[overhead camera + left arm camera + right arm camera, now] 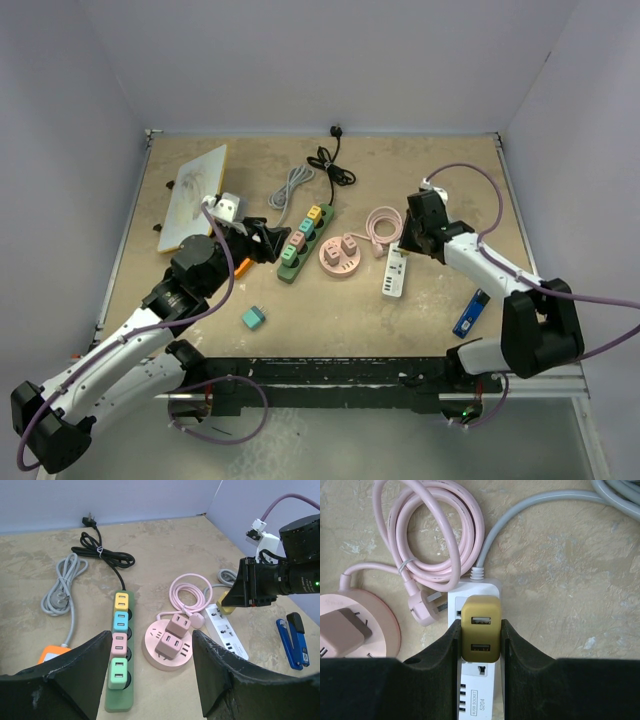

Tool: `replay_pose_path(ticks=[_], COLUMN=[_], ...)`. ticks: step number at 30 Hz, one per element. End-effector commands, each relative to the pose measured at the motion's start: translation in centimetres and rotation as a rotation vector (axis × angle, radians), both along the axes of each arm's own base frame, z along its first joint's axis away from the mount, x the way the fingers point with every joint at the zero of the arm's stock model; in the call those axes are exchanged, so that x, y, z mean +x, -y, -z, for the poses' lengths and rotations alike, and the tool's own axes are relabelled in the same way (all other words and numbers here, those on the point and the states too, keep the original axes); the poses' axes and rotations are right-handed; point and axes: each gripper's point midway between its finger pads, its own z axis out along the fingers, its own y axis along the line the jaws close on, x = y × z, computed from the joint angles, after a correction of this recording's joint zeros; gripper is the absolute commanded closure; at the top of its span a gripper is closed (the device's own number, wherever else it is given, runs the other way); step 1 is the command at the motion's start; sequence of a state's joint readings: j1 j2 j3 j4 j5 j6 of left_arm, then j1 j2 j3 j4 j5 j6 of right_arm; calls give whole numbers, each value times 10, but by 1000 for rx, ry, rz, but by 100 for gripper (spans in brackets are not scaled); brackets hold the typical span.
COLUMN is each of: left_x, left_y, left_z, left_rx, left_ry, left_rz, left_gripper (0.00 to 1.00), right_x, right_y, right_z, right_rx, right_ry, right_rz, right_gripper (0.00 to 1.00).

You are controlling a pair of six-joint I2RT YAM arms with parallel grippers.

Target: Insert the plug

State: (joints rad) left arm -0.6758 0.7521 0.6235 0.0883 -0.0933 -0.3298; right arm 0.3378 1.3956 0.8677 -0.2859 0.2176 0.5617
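Right fingers (435, 675), clamped on the mustard USB adapter (480, 630), should press it squarely into the white power strip (479, 700); left fingers (75, 675) gape empty.

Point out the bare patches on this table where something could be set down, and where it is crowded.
Bare: the near table between teal adapter, white power strip and blue stapler; also the far side beyond the pink cable. Crowded: the centre, from green power strip and pink hub to the mustard plug in the right claw.
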Motion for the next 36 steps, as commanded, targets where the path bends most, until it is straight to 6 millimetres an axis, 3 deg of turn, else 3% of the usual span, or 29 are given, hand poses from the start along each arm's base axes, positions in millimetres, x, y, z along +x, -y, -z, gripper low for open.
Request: replay_pose_path(ticks=[1, 11, 25, 31, 36], left_x=[0, 1, 1, 2, 2], left_y=[2, 3, 2, 2, 2], left_z=[-12, -9, -8, -7, -6], left_rx=[-22, -17, -11, -8, -6], left_ry=[43, 37, 35, 32, 31], left_rz=[10, 9, 5, 4, 2], left_gripper=[38, 38, 38, 38, 38], right_x=[-16, -18, -36, -38, -46], right_y=[-21, -14, 1, -1, 4], right_z=[13, 22, 75, 71, 82], right_rx=[48, 8, -128, -232, -335], right_ry=[-44, -46, -193, -137, -187], right_rz=[-95, -51, 161, 173, 214], right_gripper=[100, 100, 100, 100, 100])
